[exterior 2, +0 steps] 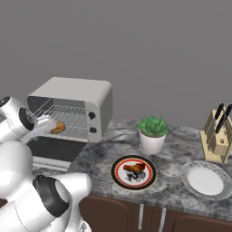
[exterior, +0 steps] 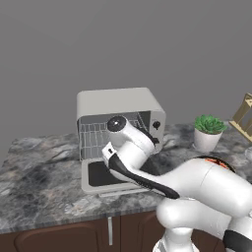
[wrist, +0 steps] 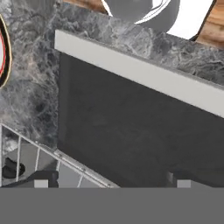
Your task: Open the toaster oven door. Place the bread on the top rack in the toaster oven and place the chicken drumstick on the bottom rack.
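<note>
The light-grey toaster oven (exterior 2: pixel 72 93) stands on the counter with its door (exterior: pixel 96 175) folded down flat, dark glass facing up. Inside are the top rack (exterior 2: pixel 65 110) and the bottom rack (exterior 2: pixel 77 132). The golden-brown bread (exterior 2: pixel 58 128) lies inside on a wire rack; I cannot tell which one. My gripper (exterior 2: pixel 49 126) is at the oven mouth just left of the bread. In the hand view my gripper (wrist: pixel 112 182) is open over the door glass (wrist: pixel 131 127) with nothing between its fingertips. The chicken drumstick (exterior 2: pixel 134 168) lies on a red-rimmed plate (exterior 2: pixel 118 180).
A potted plant (exterior 2: pixel 152 134) stands right of the oven. A knife block (exterior 2: pixel 218 136) and a bare white plate (exterior 2: pixel 206 180) are at the far right. The counter's front edge (exterior: pixel 59 221) runs just beyond the open door.
</note>
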